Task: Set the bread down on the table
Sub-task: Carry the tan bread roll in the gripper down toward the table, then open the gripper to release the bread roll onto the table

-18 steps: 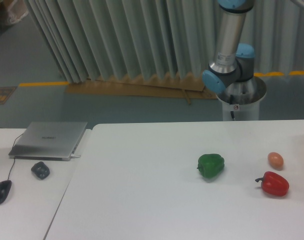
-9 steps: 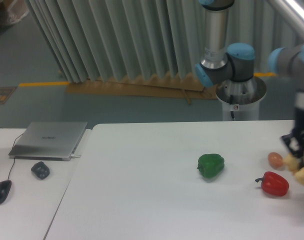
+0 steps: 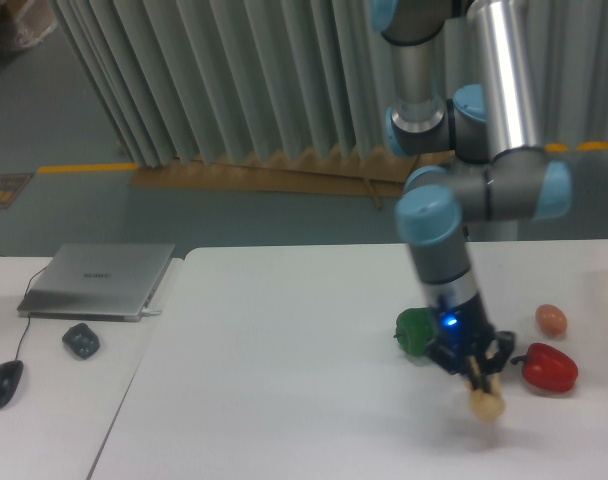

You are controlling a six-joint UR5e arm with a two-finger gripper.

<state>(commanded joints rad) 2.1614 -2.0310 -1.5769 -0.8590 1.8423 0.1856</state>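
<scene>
The bread (image 3: 487, 405) is a pale beige roll held at the tip of my gripper (image 3: 476, 378), which is shut on it. It hangs just over the white table (image 3: 284, 400), right of centre; whether it touches the top I cannot tell. The upper part of the bread is hidden between the fingers. My arm comes down from the upper right and covers part of the green pepper (image 3: 414, 331) behind it.
A red pepper (image 3: 550, 367) lies just right of the gripper and a small orange-tan ball (image 3: 551, 319) behind it. On the adjoining desk at the left are a closed laptop (image 3: 99, 280), a dark small object (image 3: 81, 340) and a mouse (image 3: 4, 382).
The arm has swept in from the right edge to the table's middle right, carrying the bread leftward past the red pepper, and now stands in front of the green pepper.
</scene>
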